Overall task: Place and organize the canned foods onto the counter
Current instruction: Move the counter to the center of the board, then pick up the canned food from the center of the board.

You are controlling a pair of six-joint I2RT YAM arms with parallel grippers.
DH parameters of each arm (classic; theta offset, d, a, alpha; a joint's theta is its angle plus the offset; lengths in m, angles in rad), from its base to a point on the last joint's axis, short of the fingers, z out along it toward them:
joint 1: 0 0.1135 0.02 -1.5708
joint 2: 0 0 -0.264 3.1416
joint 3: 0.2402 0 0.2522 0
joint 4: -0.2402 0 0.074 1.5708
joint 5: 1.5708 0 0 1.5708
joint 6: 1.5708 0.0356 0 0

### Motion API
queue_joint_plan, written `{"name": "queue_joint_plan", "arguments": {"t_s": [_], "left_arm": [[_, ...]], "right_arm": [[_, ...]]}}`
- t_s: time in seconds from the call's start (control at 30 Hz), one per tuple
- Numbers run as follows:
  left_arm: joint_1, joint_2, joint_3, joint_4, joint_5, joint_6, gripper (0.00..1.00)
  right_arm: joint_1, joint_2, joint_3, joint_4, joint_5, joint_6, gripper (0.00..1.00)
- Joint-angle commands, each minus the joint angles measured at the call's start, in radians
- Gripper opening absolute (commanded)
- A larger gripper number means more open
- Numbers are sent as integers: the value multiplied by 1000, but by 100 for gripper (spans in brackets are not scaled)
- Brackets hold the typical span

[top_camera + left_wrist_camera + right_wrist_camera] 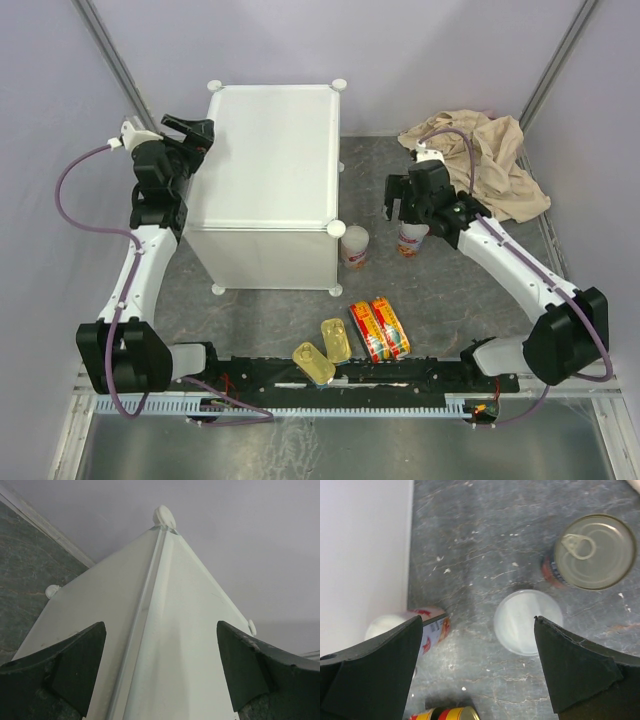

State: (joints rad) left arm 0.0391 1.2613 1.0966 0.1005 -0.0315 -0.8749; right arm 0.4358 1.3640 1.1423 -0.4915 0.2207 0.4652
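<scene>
A rumpled beige cloth point(487, 160) lies at the far right of the grey desk point(270, 315), well apart from the tins, with the right arm's purple cable running across it. The white cube cabinet point(270, 150) stands at the far centre-left, with round white knobs point(336, 229) at its corners and a bare flat top.

The left claw point(190, 129) hangs at the cabinet's far left top edge. Its wrist view looks along one cabinet corner edge, with the dark fingers point(75, 665) spread wide and nothing between them. The right claw point(402, 205) hovers over the cans to the right of the cabinet, also fully spread and gripping nothing. Its arm covers part of that group from above.

All the tins sit on the desk. One white-and-red can point(354, 246) stands upright just beside the cabinet's near right corner, and one right finger point(375, 670) partly hides it in the wrist view. A second white-lidded can point(529, 622) stands upright below the right claw. Close beside that one is a dark can with a red label point(594, 552), showing a metal pull-tab lid.

Nearer the arm bases, two red-and-yellow oblong tins point(378, 328) lie flat side by side and touching. Just to their left, two gold rectangular tins point(325, 352) lie flat, one overlapping the other's corner.
</scene>
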Motion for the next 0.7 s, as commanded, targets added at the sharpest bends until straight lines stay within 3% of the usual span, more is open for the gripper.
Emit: {"name": "queue_joint_plan", "arguments": {"t_s": [0.0, 0.67], "left_arm": [[13, -12, 23, -28, 2, -7, 97], [12, -59, 47, -53, -17, -10, 98]], "right_arm": [[76, -53, 13, 31, -3, -58, 99], [228, -46, -138, 193, -146, -121, 100]]}}
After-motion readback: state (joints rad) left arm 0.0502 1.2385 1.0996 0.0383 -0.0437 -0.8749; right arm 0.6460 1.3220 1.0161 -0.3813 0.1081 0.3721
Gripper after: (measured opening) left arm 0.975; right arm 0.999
